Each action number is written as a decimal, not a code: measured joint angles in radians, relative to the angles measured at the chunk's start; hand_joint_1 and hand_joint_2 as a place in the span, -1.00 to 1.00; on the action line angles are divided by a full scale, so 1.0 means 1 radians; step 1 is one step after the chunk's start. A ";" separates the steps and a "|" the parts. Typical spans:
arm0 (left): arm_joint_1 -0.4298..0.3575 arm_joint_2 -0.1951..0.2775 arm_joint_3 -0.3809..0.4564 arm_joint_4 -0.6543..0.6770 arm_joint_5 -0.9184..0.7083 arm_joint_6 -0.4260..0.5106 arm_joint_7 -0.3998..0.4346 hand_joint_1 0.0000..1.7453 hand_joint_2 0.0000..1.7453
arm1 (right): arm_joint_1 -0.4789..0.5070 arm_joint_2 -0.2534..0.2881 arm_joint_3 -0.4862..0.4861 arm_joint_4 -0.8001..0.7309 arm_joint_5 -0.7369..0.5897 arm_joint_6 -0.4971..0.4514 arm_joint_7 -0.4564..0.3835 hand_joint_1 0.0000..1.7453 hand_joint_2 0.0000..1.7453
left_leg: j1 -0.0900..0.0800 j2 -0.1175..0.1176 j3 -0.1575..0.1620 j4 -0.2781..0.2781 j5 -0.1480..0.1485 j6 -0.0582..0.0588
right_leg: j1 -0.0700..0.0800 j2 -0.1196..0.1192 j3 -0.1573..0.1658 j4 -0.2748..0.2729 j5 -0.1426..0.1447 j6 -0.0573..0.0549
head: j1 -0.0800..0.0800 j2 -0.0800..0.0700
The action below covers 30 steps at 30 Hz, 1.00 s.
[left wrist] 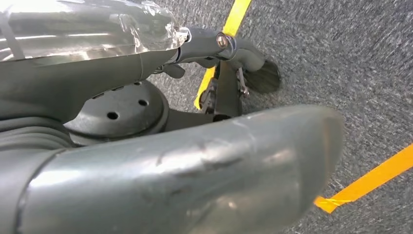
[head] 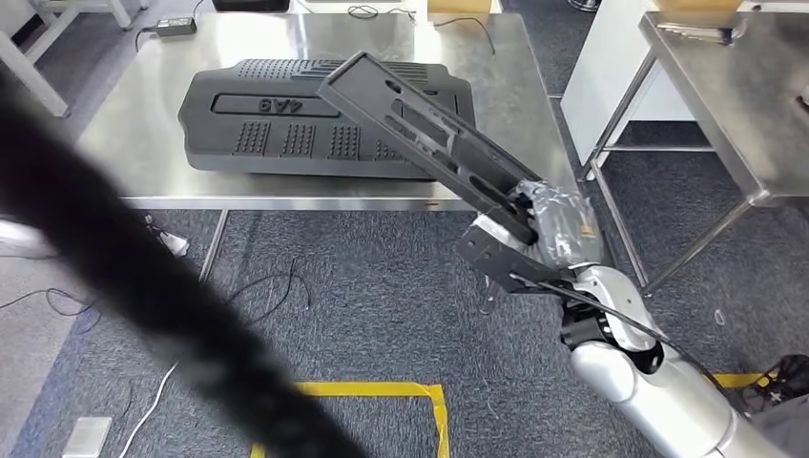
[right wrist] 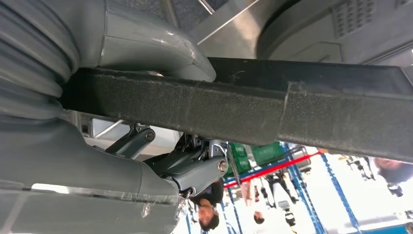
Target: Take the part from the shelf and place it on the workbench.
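The head view looked down at the desk [head: 153, 143]; the right wrist view sat close under the part [right wrist: 243, 112], also sharing that desk [right wrist: 229, 19]; the left wrist view faced the floor [left wrist: 341, 58].

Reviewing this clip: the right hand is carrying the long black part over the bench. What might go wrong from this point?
1. The right hand grips the long black part at one end, so the far end hangs out unsupported; it may pivot or slip.
2. The far end is tilted over the large black panel already on the workbench; lowered here, it may land on that panel and knock it rather than reach bare steel.
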 joint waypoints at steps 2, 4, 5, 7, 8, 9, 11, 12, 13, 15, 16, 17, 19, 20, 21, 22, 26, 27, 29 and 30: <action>0.000 0.000 0.000 0.000 0.000 0.001 0.001 -1.00 -1.00 | -0.001 0.000 0.000 0.002 0.000 0.000 0.000 1.00 1.00 | 0.000 0.001 0.002 0.001 -0.004 -0.011 | 0.002 0.004 -0.001 0.000 -0.007 -0.019 | -0.005 0.000; 0.000 0.000 0.000 0.000 0.000 0.002 0.001 -1.00 -1.00 | -0.001 0.000 0.000 0.002 0.000 -0.001 0.000 1.00 1.00 | 0.002 0.002 0.000 0.024 -0.022 -0.021 | 0.002 0.007 0.007 -0.004 -0.012 -0.034 | -0.011 0.000; -0.001 0.000 0.000 0.000 0.000 0.002 0.001 -1.00 -1.00 | -0.001 0.000 0.000 0.002 0.000 -0.001 0.000 1.00 1.00 | 0.003 0.001 -0.015 0.063 -0.042 -0.026 | 0.002 0.007 0.013 -0.005 -0.014 -0.041 | -0.016 0.000; 0.000 -0.001 0.000 0.000 -0.001 0.002 0.001 -1.00 -1.00 | -0.002 0.001 0.000 0.003 0.000 -0.001 0.000 1.00 1.00 | 0.003 0.000 -0.080 0.188 -0.093 -0.030 | 0.005 0.007 0.020 -0.006 -0.020 -0.050 | -0.026 0.000; 0.000 -0.001 0.000 0.000 -0.001 0.002 0.001 -1.00 -1.00 | -0.002 0.001 0.000 0.003 0.000 -0.001 0.000 1.00 1.00 | 0.003 0.000 -0.117 0.248 -0.109 -0.030 | 0.007 0.009 0.022 -0.006 -0.022 -0.053 | -0.030 0.000; 0.001 -0.001 0.000 0.000 -0.002 0.002 0.001 -1.00 -1.00 | -0.001 0.001 0.000 0.003 0.000 -0.001 0.000 1.00 1.00 | 0.003 0.000 -0.143 0.283 -0.110 -0.028 | 0.009 0.010 0.025 -0.006 -0.025 -0.055 | -0.033 0.000; 0.002 -0.001 0.000 0.000 -0.002 0.002 0.001 -1.00 -1.00 | -0.001 0.001 0.000 0.003 0.000 -0.001 0.000 1.00 1.00 | 0.001 0.000 -0.145 0.246 -0.055 -0.019 | 0.013 0.016 0.033 -0.006 -0.031 -0.057 | -0.038 0.000; 0.002 -0.001 0.000 0.000 -0.002 0.001 0.001 -1.00 -1.00 | -0.001 0.001 0.000 0.003 0.000 -0.001 0.000 1.00 1.00 | -0.002 -0.001 -0.123 0.182 -0.011 -0.012 | 0.014 0.018 0.038 -0.006 -0.034 -0.057 | -0.040 0.000; 0.002 -0.001 0.000 0.000 -0.002 0.001 0.001 -1.00 -1.00 | -0.001 0.002 0.000 0.003 0.000 -0.001 0.000 1.00 1.00 | -0.006 -0.003 -0.098 0.118 0.022 -0.004 | 0.015 0.020 0.043 -0.006 -0.038 -0.055 | -0.041 0.000; 0.002 -0.001 0.000 0.000 -0.002 -0.001 0.001 -1.00 -1.00 | 0.000 0.002 0.000 0.003 0.000 -0.001 0.000 1.00 1.00 | -0.013 -0.006 -0.065 0.033 0.049 0.006 | 0.016 0.022 0.048 -0.007 -0.044 -0.049 | -0.042 0.000; 0.002 -0.001 0.000 0.000 -0.002 -0.001 0.001 -1.00 -1.00 | 0.000 0.002 0.000 0.003 0.000 -0.001 0.000 1.00 1.00 | -0.015 -0.006 -0.060 0.022 0.045 0.009 | 0.016 0.022 0.049 -0.008 -0.045 -0.044 | -0.041 0.000; 0.002 -0.001 0.000 0.000 -0.001 -0.002 0.001 -1.00 -1.00 | 0.000 0.003 0.000 0.003 0.000 -0.001 0.000 1.00 1.00 | -0.015 -0.006 -0.058 0.014 0.044 0.011 | 0.015 0.022 0.050 -0.011 -0.046 -0.038 | -0.040 0.000; 0.002 -0.001 0.000 0.000 -0.001 -0.003 0.001 -1.00 -1.00 | 0.000 0.003 0.000 0.003 0.000 -0.001 0.000 1.00 1.00 | -0.010 -0.005 -0.049 0.001 0.047 0.019 | 0.014 0.019 0.049 0.000 -0.056 -0.027 | -0.036 0.000; 0.002 -0.001 0.000 0.000 -0.001 -0.003 0.000 -1.00 -1.00 | -0.001 0.003 0.000 0.003 0.000 -0.001 0.000 1.00 1.00 | -0.007 -0.004 -0.044 -0.006 0.049 0.023 | 0.014 0.018 0.037 0.028 -0.073 -0.023 | -0.031 0.000; 0.002 -0.001 0.000 0.000 -0.001 -0.003 0.000 -1.00 -1.00 | -0.001 0.002 0.000 0.003 0.000 -0.001 0.000 1.00 1.00 | -0.005 -0.004 -0.039 -0.011 0.050 0.027 | 0.014 0.016 0.016 0.073 -0.095 -0.021 | -0.024 0.000; 0.002 -0.001 0.000 0.000 -0.001 -0.003 0.000 -1.00 -1.00 | 0.000 0.002 0.000 0.003 0.000 -0.001 0.000 1.00 1.00 | -0.006 -0.004 -0.037 -0.012 0.048 0.030 | 0.013 0.016 -0.017 0.136 -0.121 -0.018 | -0.017 0.000; 0.002 -0.002 0.000 0.000 0.000 -0.004 0.000 -1.00 -1.00 | 0.006 0.002 0.000 0.006 -0.001 -0.001 0.000 1.00 1.00 | -0.006 -0.004 -0.025 -0.009 0.036 0.032 | 0.010 0.014 -0.085 0.216 -0.100 -0.011 | 0.000 0.000; 0.002 -0.003 0.000 0.000 0.000 -0.004 0.000 -1.00 -1.00 | 0.006 0.002 0.000 0.007 -0.001 -0.001 0.000 1.00 1.00 | -0.006 -0.004 -0.019 -0.007 0.030 0.030 | 0.010 0.012 -0.062 0.156 -0.057 -0.011 | 0.004 0.000; 0.001 -0.004 0.000 0.000 0.000 -0.002 0.000 -1.00 -1.00 | 0.004 0.003 0.000 0.007 -0.001 -0.001 0.000 1.00 1.00 | -0.008 -0.005 -0.012 -0.001 0.019 0.022 | 0.012 0.006 -0.011 0.038 -0.006 -0.017 | 0.009 0.000; 0.001 -0.004 0.000 0.000 0.000 -0.002 0.000 -1.00 -1.00 | 0.003 0.003 0.000 0.007 -0.001 -0.001 0.001 1.00 1.00 | -0.009 -0.005 -0.012 0.001 0.015 0.017 | 0.014 0.005 0.003 0.006 0.001 -0.022 | 0.009 0.000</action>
